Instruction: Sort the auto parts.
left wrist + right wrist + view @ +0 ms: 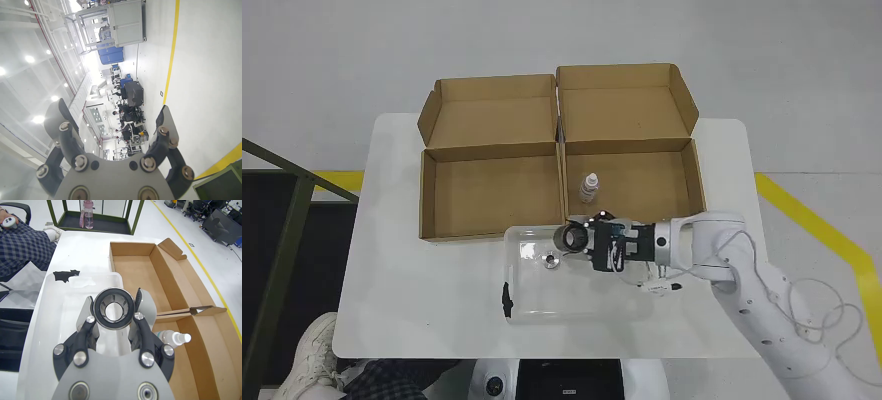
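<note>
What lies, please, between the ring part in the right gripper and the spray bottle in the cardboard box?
The top view shows the near wall of the cardboard box between the ring part in the right gripper and the spray bottle.

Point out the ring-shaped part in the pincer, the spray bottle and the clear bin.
Ring-shaped part [114, 291]: right wrist view, its black rim.
Spray bottle [169, 337]: right wrist view, its body.
Clear bin [105, 273]: right wrist view, its rim.
</note>
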`<state>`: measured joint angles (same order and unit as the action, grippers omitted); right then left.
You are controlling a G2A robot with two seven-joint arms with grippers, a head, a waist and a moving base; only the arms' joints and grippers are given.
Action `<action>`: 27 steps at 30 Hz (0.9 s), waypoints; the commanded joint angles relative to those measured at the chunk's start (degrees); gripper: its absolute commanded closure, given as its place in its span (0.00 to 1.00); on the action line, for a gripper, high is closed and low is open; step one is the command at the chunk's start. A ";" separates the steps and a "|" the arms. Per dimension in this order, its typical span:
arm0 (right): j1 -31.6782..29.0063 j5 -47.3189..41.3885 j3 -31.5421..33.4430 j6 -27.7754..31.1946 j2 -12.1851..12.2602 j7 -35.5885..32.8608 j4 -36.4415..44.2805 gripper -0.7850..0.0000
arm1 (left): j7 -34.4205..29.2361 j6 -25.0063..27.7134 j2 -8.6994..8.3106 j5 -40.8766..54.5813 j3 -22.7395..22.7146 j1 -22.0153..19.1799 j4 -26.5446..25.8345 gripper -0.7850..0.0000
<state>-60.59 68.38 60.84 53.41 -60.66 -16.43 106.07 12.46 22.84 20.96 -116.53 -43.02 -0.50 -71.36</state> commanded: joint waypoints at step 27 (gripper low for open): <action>-0.77 -3.86 6.41 -4.28 0.60 7.58 -0.31 1.00 | 0.00 0.00 0.00 0.00 0.00 0.00 0.00 0.00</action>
<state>-61.33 64.61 67.09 49.22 -60.07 -9.11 105.88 12.46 22.84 20.96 -116.53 -43.02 -0.50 -71.36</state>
